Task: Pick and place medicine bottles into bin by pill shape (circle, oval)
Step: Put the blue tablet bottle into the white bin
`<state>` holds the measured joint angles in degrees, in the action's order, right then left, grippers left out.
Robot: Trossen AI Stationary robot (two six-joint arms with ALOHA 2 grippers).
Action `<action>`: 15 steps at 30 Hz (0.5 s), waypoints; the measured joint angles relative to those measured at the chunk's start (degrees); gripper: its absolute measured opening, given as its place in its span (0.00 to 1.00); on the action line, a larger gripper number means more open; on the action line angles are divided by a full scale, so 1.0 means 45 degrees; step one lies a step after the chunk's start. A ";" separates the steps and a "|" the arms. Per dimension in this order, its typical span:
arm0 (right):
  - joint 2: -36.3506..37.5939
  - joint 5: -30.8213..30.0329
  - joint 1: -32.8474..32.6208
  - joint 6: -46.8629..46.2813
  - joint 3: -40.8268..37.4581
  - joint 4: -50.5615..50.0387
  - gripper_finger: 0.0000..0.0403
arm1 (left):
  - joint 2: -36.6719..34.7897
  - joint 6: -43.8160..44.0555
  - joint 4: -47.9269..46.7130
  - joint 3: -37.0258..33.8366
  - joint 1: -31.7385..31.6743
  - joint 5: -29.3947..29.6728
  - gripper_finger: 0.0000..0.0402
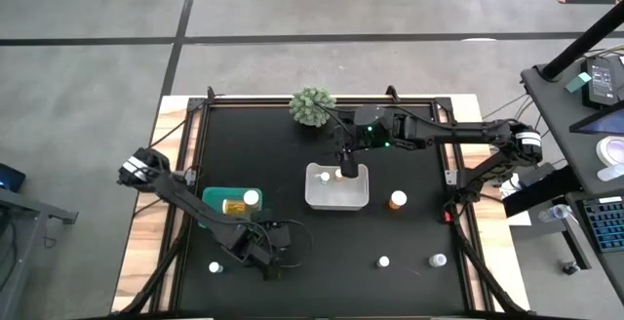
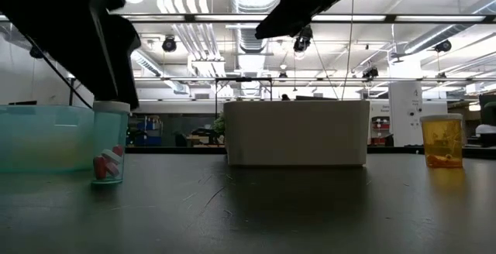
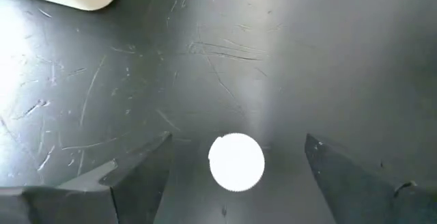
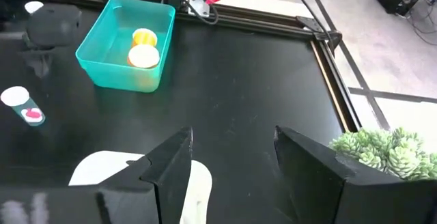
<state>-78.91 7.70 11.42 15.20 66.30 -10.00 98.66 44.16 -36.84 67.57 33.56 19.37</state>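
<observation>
Your left gripper [image 3: 235,176] hangs wide open above a white-capped medicine bottle [image 3: 236,162] standing on the table [image 1: 409,252] near its front edge; the cap sits between the 2 fingers, neither touching it. This looks like the approach step of a pick: the next move calls for a straight descent, then closing on the bottle's body. Your right gripper [image 4: 232,162], open and holding nothing, is poised over the white bin [image 1: 337,187]. The teal bin [image 4: 127,43] already contains 2 bottles. At least 4 more bottles stand loose on the table.
</observation>
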 joint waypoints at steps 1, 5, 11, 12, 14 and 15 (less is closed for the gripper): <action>0.0000 0.0000 0.0000 0.0000 0.0000 0.0004 0.50 | 0.0125 0.0000 0.0120 -0.0004 -0.0016 0.0021 0.78; 0.0000 0.0002 0.0000 0.0087 0.0000 -0.0012 0.50 | 0.0469 0.0113 0.0579 -0.0021 -0.0025 0.0041 0.72; 0.0005 0.0000 0.0000 0.0107 0.0000 -0.0030 0.50 | 0.0399 0.0761 0.0452 -0.0053 -0.0020 -0.0036 0.56; 0.0005 0.0000 0.0000 0.0107 0.0000 -0.0030 0.50 | 0.0385 0.0792 0.0416 -0.0053 -0.0019 -0.0111 0.53; 0.0005 0.0000 0.0000 0.0098 0.0000 -0.0030 0.50 | 0.0376 0.0787 0.0397 -0.0053 -0.0015 -0.0174 0.47; 0.0005 0.0000 0.0000 0.0089 0.0000 -0.0030 0.50 | 0.0376 0.0787 0.0393 -0.0054 -0.0015 -0.0183 0.45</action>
<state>-78.89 7.70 11.42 15.60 66.30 -10.13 100.36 47.70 -35.07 67.33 33.50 18.55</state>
